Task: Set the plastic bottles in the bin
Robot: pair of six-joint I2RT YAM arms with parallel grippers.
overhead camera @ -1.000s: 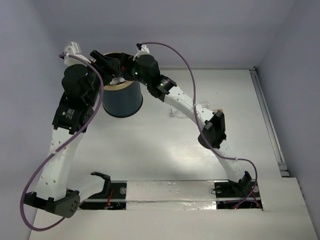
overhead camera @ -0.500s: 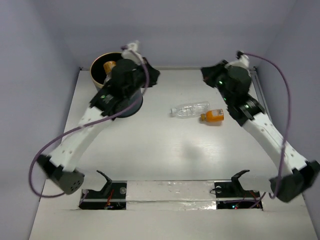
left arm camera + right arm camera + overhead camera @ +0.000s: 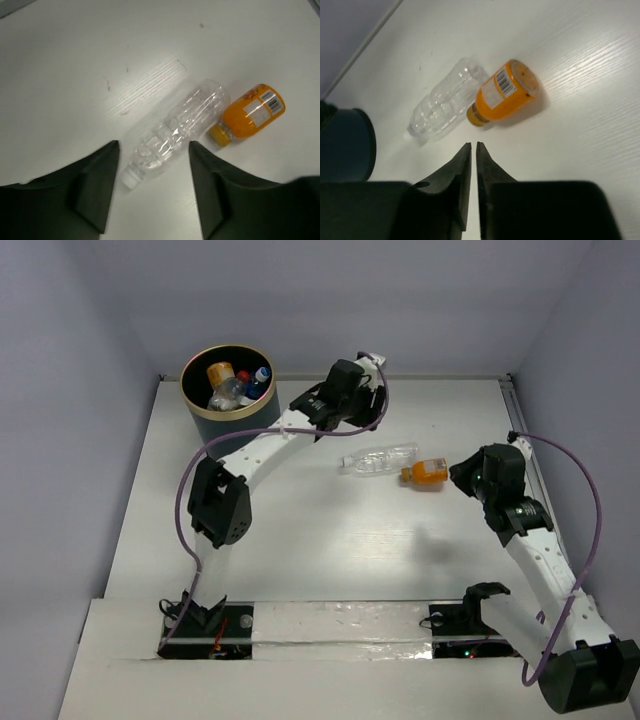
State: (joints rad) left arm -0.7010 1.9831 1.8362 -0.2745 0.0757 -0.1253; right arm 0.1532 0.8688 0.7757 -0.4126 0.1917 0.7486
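You have 2 plastic bottles left outside: the clear bottle (image 3: 378, 459) and the orange bottle (image 3: 427, 473) lie touching on the tabletop (image 3: 300, 540), well apart from the bin (image 3: 232, 425), which already holds several others. Both arms were at the bin a second ago and have swung out here. Your left tool (image 3: 152, 155) now hangs over the clear bottle, fingers spread and empty; your right tool (image 3: 470, 150) faces the orange bottle, fingers all but pressed together, pinching nothing. The last drop looks finished, so I judge 2 pickups remain
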